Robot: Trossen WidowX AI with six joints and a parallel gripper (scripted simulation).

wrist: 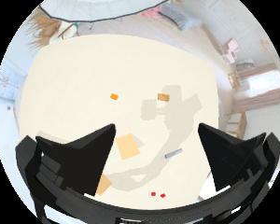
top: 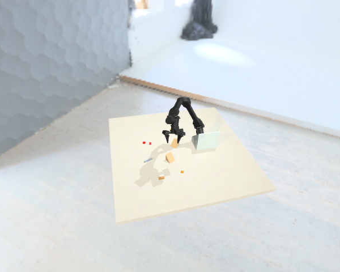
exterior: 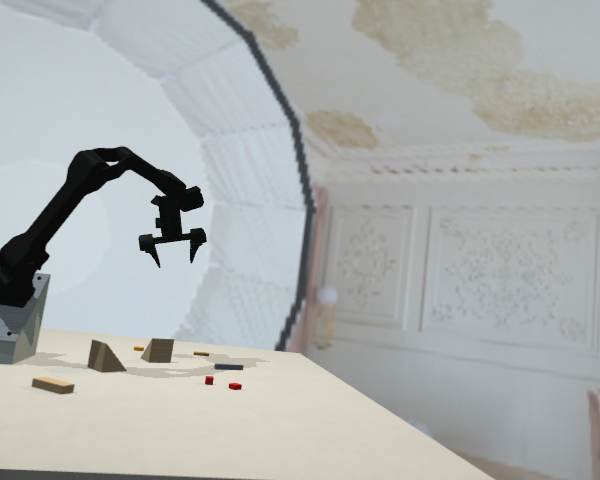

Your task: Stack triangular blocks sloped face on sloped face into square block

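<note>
One tan triangular block [top: 170, 157] [exterior: 158, 350] [wrist: 128, 147] rests on the table [top: 222, 181] [exterior: 290, 428] [wrist: 65, 84], its sloped face showing. The second triangular block [top: 174, 143] [exterior: 104, 356] [wrist: 103, 185] stands apart from it, nearer the arm's base; in the wrist view the left finger partly covers it. Their slopes are not in contact. My gripper [top: 173, 143] [exterior: 175, 264] [wrist: 159, 128] is open and empty, pointing down high above the table. It touches neither block.
A grey bar [top: 148, 160] [exterior: 228, 366] [wrist: 174, 153], two small red pieces [top: 149, 143] [exterior: 209, 380] [wrist: 162, 195] and two small orange pieces [top: 182, 171] [exterior: 201, 353] [wrist: 114, 96] lie around the blocks. A long tan block [exterior: 52, 384] lies beyond them. The arm's base [top: 208, 140] is close by.
</note>
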